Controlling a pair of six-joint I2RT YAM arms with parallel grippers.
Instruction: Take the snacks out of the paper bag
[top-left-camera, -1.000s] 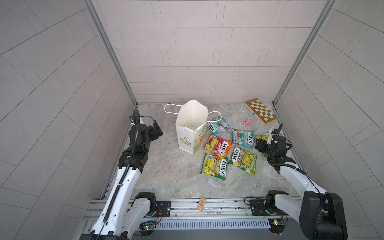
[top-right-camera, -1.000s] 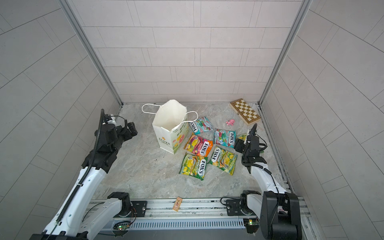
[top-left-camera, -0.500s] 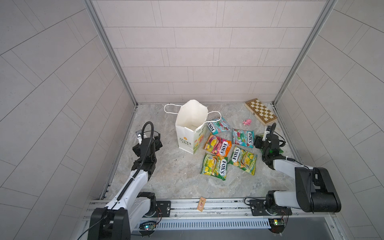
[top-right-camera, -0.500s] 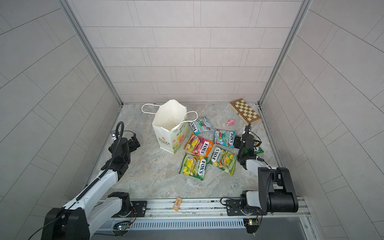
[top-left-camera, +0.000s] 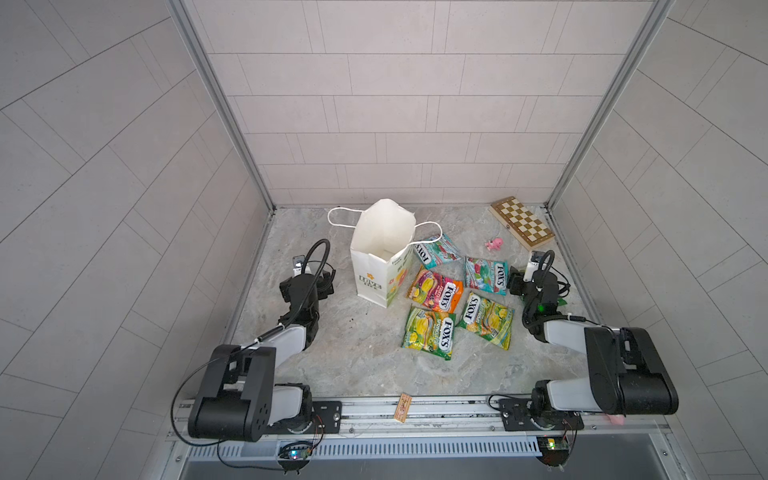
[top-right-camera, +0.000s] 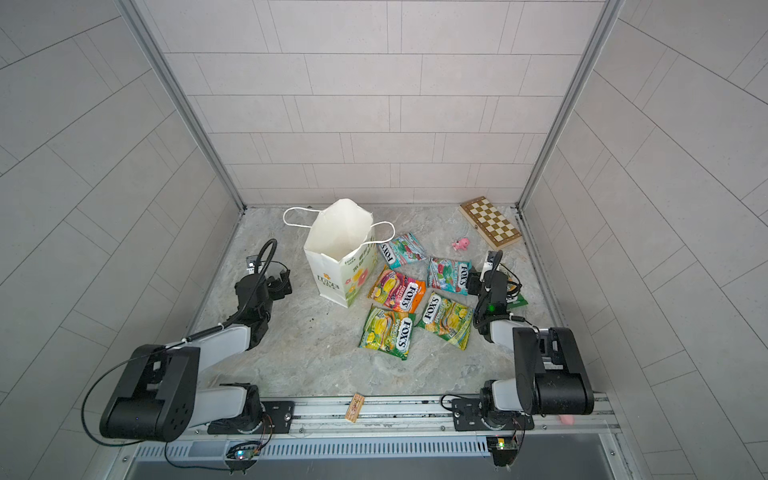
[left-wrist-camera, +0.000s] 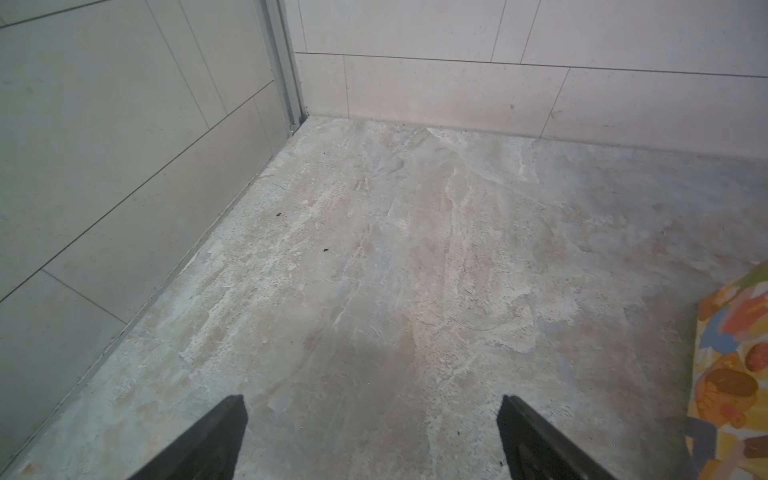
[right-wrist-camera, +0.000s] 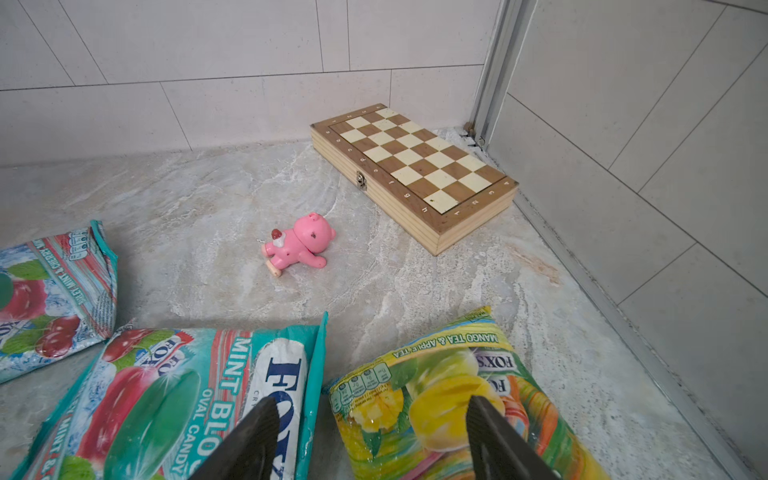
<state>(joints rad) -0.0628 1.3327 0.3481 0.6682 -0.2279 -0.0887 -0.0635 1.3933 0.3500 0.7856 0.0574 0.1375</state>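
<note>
Six glossy FOX'S candy packets (top-left-camera: 434, 295) are lying right of white paper bag (top-left-camera: 370, 266), unloading likely wrapping up; left claw (left-wrist-camera: 371, 401), right claw (right-wrist-camera: 372, 401) hanging spread, empty; next: verifying bag's inside.

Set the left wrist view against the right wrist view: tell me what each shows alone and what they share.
Left wrist only: the paper bag, just its printed side at the frame's edge.
Right wrist only: the checkered board, the pink toy, a teal mint packet, a second teal packet and a yellow mango-tea packet.
Both: marbled floor, tiled walls, and an open, empty gripper: the left gripper and the right gripper.
</note>
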